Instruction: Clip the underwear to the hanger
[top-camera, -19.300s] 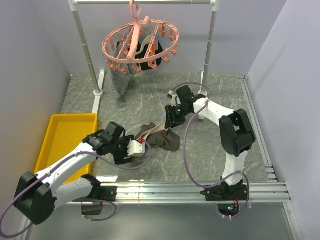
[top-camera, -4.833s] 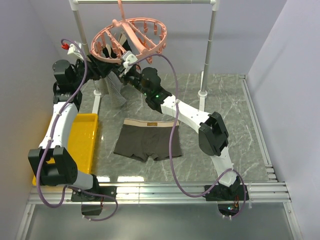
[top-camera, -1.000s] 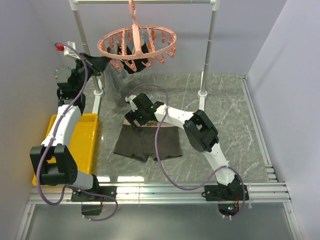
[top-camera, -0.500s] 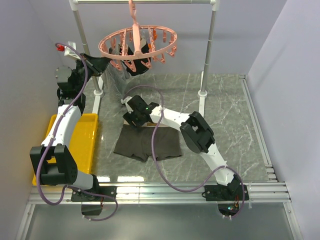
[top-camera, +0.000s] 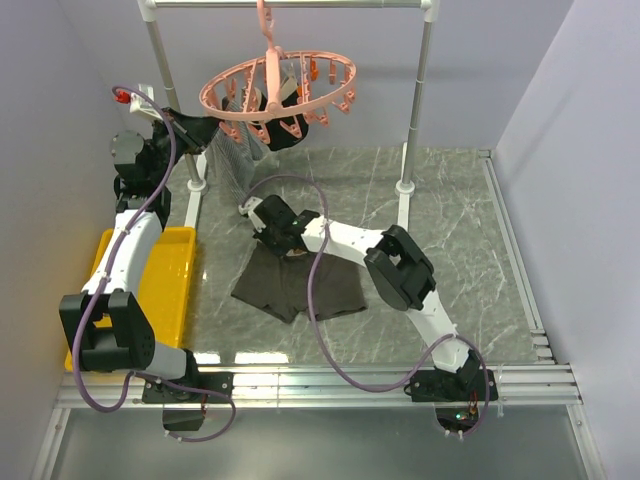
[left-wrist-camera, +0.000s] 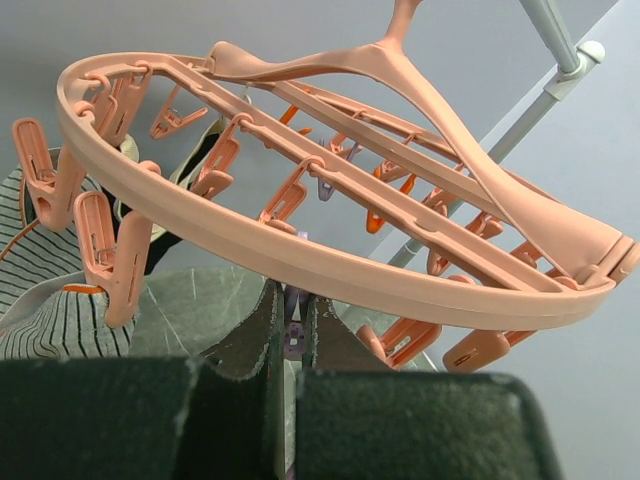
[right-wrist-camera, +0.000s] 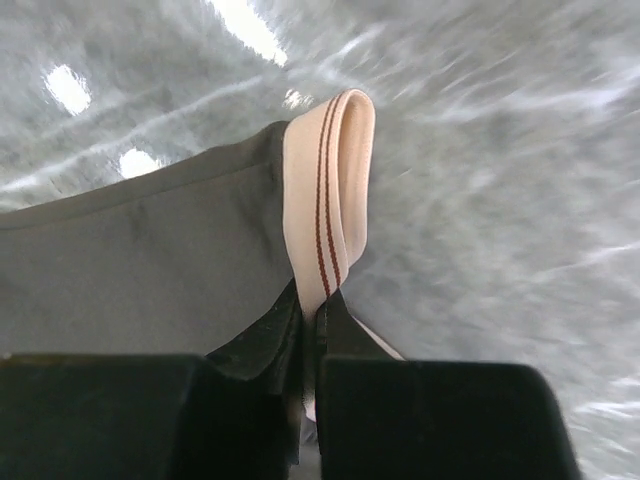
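The underwear (top-camera: 300, 290), dark grey-brown with a beige waistband (right-wrist-camera: 330, 180), lies on the marble floor in the top view. My right gripper (top-camera: 270, 238) is shut on the waistband's left end; in the right wrist view the band folds up out of the closed fingertips (right-wrist-camera: 312, 300). The hanger (top-camera: 275, 90), a salmon-pink ring of clip pegs, hangs from the rail. My left gripper (top-camera: 203, 125) is raised beside the ring's left edge, jaws shut. In the left wrist view the ring (left-wrist-camera: 300, 265) passes just above that gripper (left-wrist-camera: 290, 305). A small lilac bit shows in the slit; I cannot tell what it is.
A white rail on two posts (top-camera: 425, 70) carries the hanger. A striped grey cloth (top-camera: 232, 165) and a black garment (top-camera: 285, 130) hang from its pegs. A yellow tray (top-camera: 165, 280) lies at the left. Walls close in on both sides.
My right gripper has gone from open to shut on the waistband's left end, so the underwear's top left corner bunches. The hanger has swayed slightly. The left arm is still.
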